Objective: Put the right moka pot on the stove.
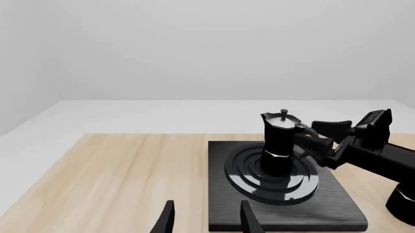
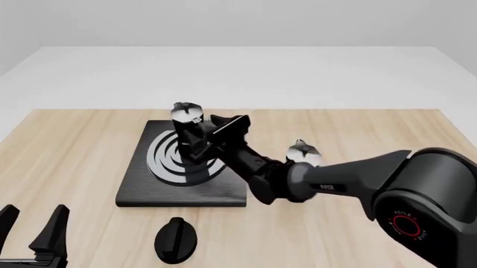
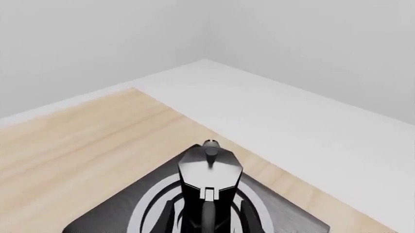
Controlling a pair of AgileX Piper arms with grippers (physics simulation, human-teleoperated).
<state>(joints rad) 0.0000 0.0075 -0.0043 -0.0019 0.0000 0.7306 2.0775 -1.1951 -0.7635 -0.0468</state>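
Observation:
The right moka pot [image 2: 187, 124] stands upright on the burner rings of the stove [image 2: 142, 190]. My right gripper [image 2: 198, 146] is open, its fingers on either side of the pot's handle and lower body without pressing them. The right wrist view shows the pot [image 3: 209, 167] from behind, between the spread fingers [image 3: 170, 219], with the stove [image 3: 110, 218] under it. The left wrist view shows the pot [image 1: 280, 145] on the stove [image 1: 337, 208] with the right gripper [image 1: 302, 138] at its handle side. My left gripper [image 2: 33, 223] is open and empty at the near left.
The other moka pot [image 2: 302, 151] stands on the table to the right of the stove, partly hidden behind my right arm [image 2: 328, 181]. A small black oval knob [image 2: 176, 240] lies on the table in front of the stove.

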